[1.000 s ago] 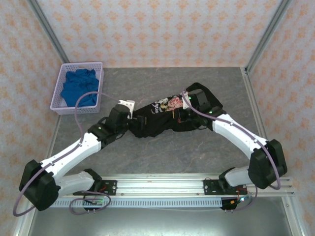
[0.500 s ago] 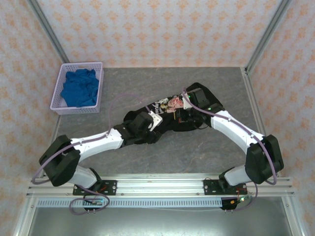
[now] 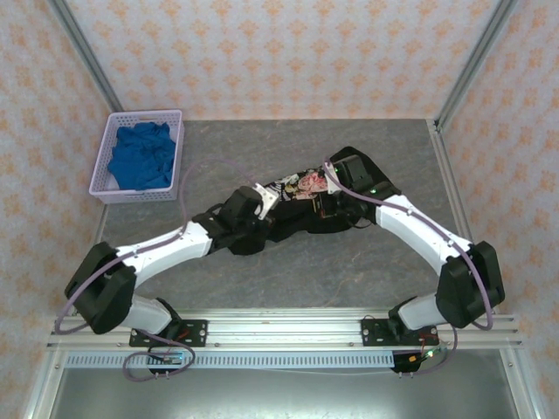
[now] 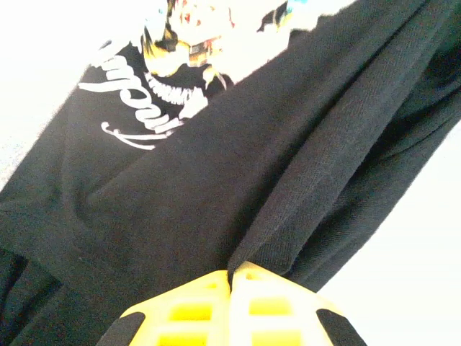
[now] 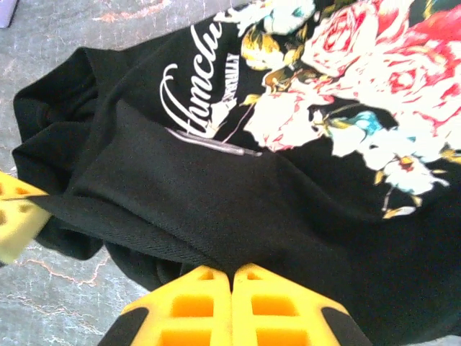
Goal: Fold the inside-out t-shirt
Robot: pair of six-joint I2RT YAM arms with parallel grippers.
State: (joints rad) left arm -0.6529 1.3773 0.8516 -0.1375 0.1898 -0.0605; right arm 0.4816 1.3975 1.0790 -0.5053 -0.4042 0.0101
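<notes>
Well, the big black soft-cloth t-shirt (image 3: 293,225) w/ a red & white flower print lies bunched up in the middle of the gray stone-look table (image 3: 367,271).

The left gripper (image 3: 265,197) is at the t-shirt's 9 o'clock end. In the left wrist view its yellow pads (image 4: 194,306) are pressed together, and a raised fold of the t-shirt (image 4: 252,180) runs right into the slit between them, so the left gripper (image 4: 232,272) pinches cloth.

The right gripper (image 3: 324,203) is at about 2 o'clock on the pile, next to the print. In the right wrist view the right gripper (image 5: 232,271) has its pads tight together too, on the hem of the t-shirt (image 5: 216,209).

A light purple plastic basket (image 3: 106,194) sits at 10 o'clock, well apart from the t-shirt, w/ a bright blue cloth (image 3: 140,157) in it.
</notes>
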